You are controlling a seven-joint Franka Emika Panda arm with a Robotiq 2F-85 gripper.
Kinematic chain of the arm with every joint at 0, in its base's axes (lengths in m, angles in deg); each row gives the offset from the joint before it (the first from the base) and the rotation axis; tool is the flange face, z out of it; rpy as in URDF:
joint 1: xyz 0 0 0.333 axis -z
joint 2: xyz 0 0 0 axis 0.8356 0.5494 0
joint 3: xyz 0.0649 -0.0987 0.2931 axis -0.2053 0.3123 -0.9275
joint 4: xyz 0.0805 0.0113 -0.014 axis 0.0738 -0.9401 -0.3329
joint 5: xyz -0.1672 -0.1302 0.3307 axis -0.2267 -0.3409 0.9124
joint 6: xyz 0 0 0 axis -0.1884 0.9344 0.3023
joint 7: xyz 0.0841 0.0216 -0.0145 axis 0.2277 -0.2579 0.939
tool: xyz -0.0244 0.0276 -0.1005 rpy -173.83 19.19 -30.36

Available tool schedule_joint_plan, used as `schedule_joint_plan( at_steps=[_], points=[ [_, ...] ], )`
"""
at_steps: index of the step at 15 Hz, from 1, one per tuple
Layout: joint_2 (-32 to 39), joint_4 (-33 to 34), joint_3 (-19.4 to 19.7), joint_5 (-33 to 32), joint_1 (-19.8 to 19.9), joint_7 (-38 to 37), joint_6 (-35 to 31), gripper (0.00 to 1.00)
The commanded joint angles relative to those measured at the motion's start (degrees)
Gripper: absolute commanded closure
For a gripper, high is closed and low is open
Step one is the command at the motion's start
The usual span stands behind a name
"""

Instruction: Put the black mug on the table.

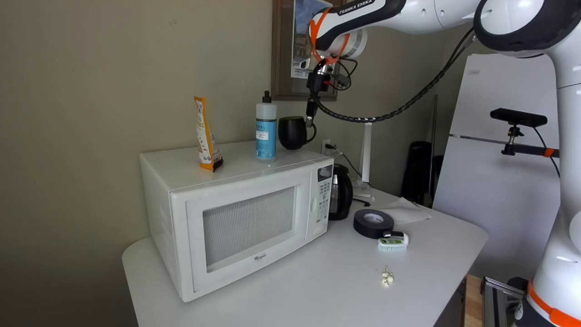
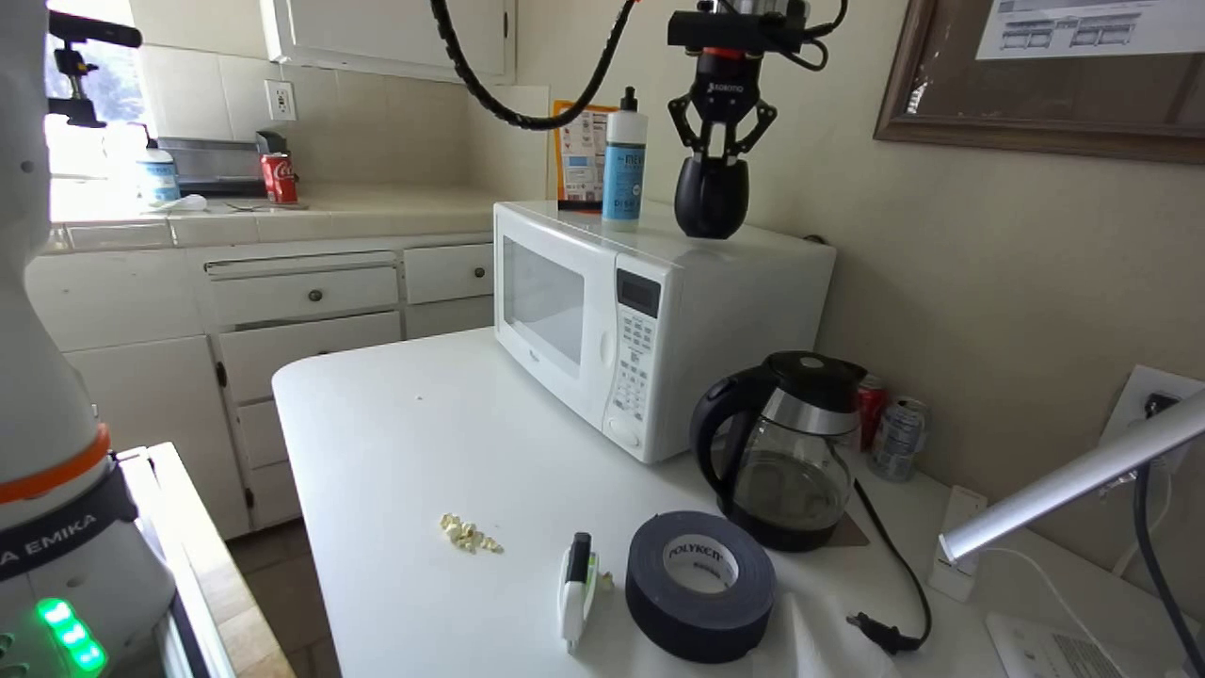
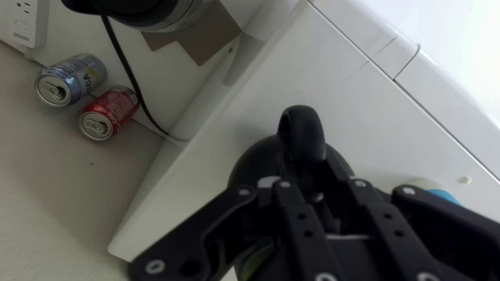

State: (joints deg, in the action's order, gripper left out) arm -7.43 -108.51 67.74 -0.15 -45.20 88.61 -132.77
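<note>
The black mug [image 1: 292,134] is upright at the back right of the white microwave's top, beside the white-and-blue bottle. It also shows in an exterior view [image 2: 712,202] and in the wrist view [image 3: 250,166]. My gripper [image 1: 310,120] points down at the mug's handle. In the wrist view, its fingers [image 3: 310,166] stand close on both sides of the handle and appear shut on it. In an exterior view, the gripper [image 2: 717,151] hides the mug's rim. I cannot tell whether the mug's base touches the microwave. The table [image 1: 327,290] lies below, also seen in an exterior view [image 2: 414,433].
The microwave [image 1: 245,227] stands on the table with the bottle [image 1: 266,131] and an orange-white bag [image 1: 206,136] on top. A black-handled glass jug [image 2: 791,461], tape roll [image 2: 701,603], small brush [image 2: 576,593], popcorn [image 2: 469,534] and two cans [image 3: 109,113] are on the table.
</note>
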Motion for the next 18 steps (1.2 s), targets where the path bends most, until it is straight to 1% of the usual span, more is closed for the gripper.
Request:
schedule_joint_plan(
  at_steps=[1,4,8,11,14,18],
  points=[
    [-10.9,-10.6,-0.1,0.9,0.7,4.8,-3.7,0.94],
    [-16.4,-15.5,1.3,1.1,0.5,7.9,-2.4,0.94],
    [-22.8,-22.1,4.0,3.0,-0.1,13.2,-0.9,0.94],
    [-26.7,-27.3,5.4,2.4,-1.1,17.4,0.4,0.94],
    [-30.3,-33.6,5.4,1.0,-2.5,20.8,1.2,0.94],
    [-33.7,-40.8,4.1,-2.0,-5.2,23.2,1.7,0.94]
  ],
)
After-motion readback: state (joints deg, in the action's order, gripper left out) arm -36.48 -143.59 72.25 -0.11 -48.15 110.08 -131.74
